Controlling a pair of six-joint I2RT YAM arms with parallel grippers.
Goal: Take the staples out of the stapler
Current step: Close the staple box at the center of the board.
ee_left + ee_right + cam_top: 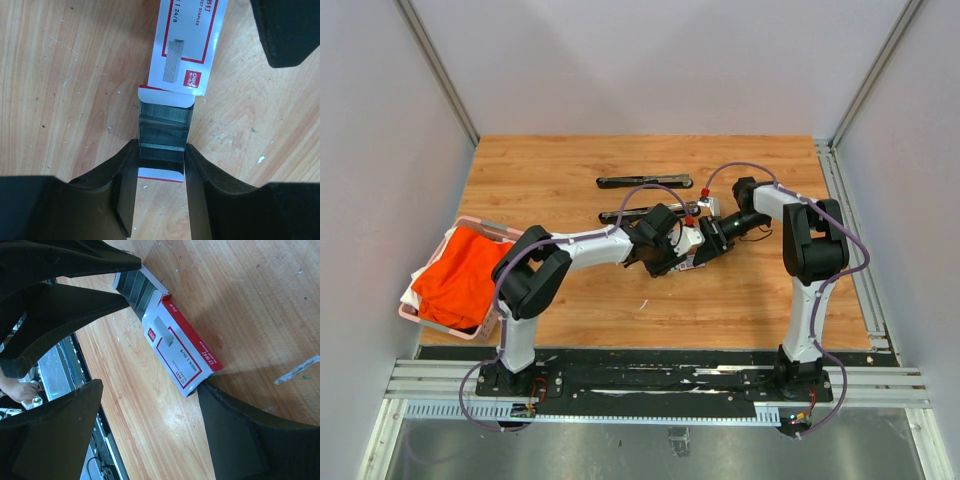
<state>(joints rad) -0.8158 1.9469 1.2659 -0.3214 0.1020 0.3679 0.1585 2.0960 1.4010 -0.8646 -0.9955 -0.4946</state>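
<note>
From above, I see my left gripper [678, 255] and right gripper [705, 248] meeting near the tabletop's [560, 300] middle. Left wrist: the fingers [125, 165] pinch the sides of the tray [160, 173] slid out of the box [185, 45]. The staples [165, 131] lie in it, partly between the fingertips. Right wrist: fingers [235, 430] spread wide astride the box.

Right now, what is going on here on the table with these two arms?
The left gripper is closed on the inner tray of a white-and-red staple box. The tray is pulled partly out, so rows of boxed staples show. The right gripper stands open around the box's other end. The box lies flat on the wooden table.
</note>
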